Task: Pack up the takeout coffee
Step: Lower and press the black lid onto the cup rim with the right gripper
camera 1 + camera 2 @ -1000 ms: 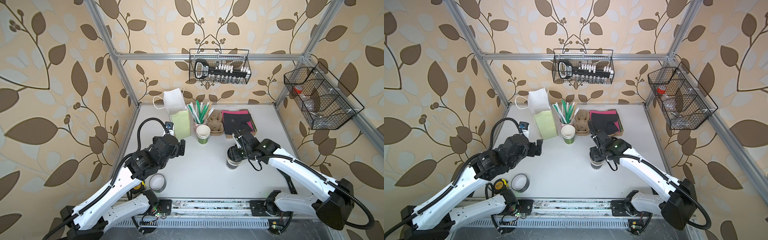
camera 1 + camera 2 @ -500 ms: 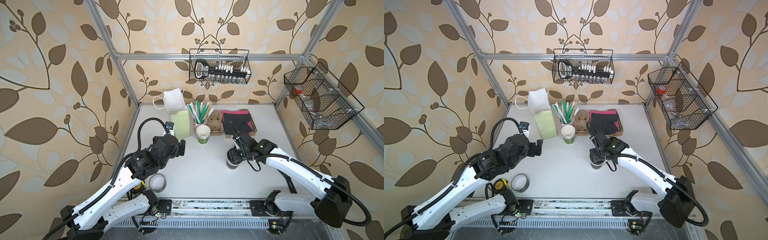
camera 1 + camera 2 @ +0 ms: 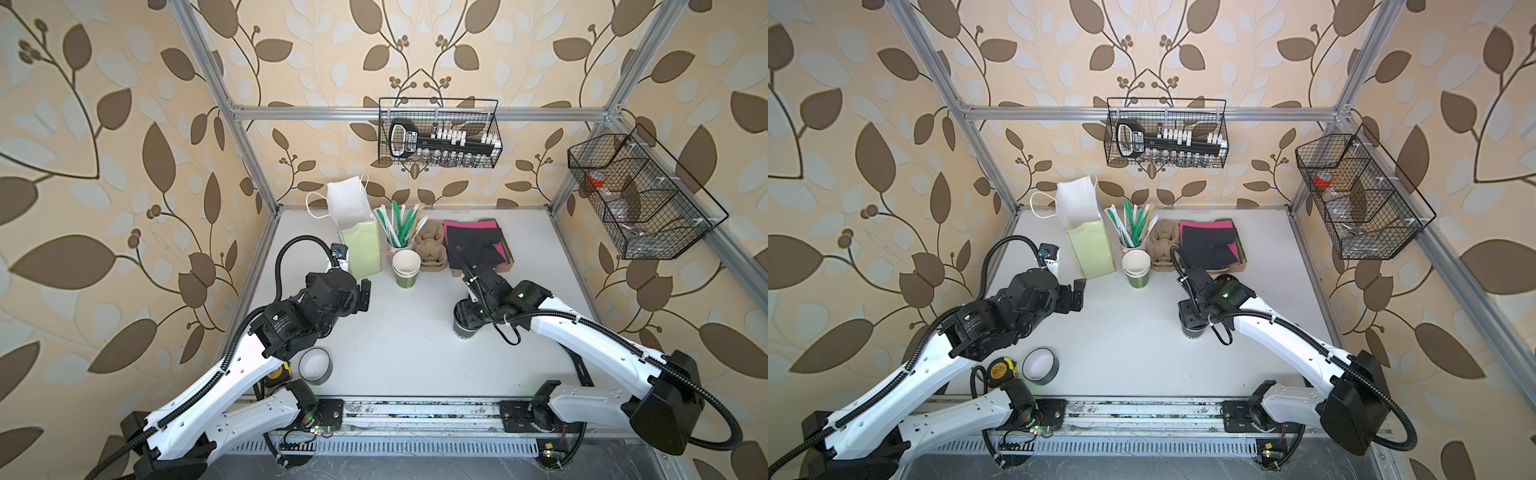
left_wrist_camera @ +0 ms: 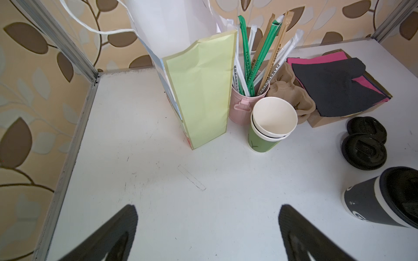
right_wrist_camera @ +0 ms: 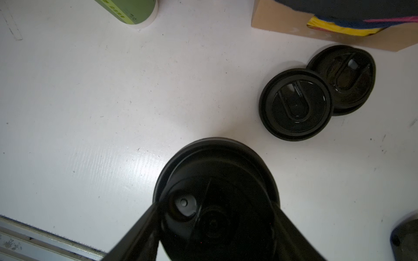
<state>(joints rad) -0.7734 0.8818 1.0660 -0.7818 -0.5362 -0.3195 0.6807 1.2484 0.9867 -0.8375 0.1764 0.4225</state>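
The takeout coffee (image 3: 462,329) stands upright on the table (image 3: 407,357), well apart from the paper bag (image 3: 362,246) and out past the stack of green cups (image 3: 406,271) that sits just beside the bag. The right gripper (image 5: 216,206) is down over the cup. From its wrist camera, a finger lies against each side of the black lid, so it looks to be holding the lid at the cup's top, with the cup's base on the table. The left gripper (image 4: 208,209) hangs with its jaws spread wide and nothing between them, facing the bag from near its front. Two loose lids (image 5: 296,104) lie farther back on the table than the cup does. I'd say the step in hand is putting the lid on the coffee, and the carry to the bag has not begun. Once the lid is on, the next move calls for a straight lift that keeps the cup level and the lid seated. It must then travel toward the bag, clear the green cups and straws beside it, and lower through the bag's narrow mouth. The open left gripper may need to steady the bag or hold it open.
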